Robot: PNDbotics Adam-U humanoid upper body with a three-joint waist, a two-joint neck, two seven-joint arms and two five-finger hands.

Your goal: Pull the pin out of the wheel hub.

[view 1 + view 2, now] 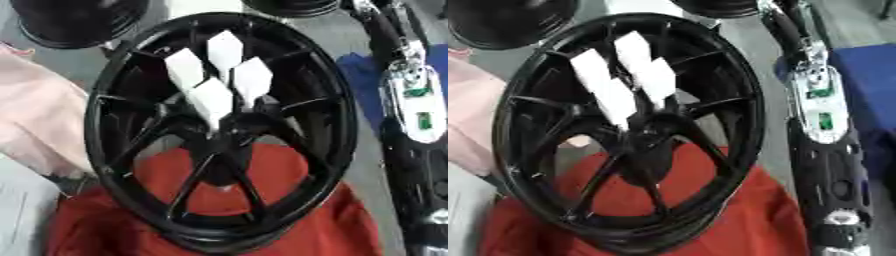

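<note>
Mostly black right arm [820, 150] with a silver-white open section, little green parts inside, black casing lower down.

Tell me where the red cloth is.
The red cloth lies at the bottom centre of both eye views, under and behind the lower half of the black spoked wheel.

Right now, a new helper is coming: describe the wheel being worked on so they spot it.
Find the red cloth near the bottom. The large black spoked wheel leans on it. Unlike the black wheels behind, it has four white cubes by its hub.
</note>
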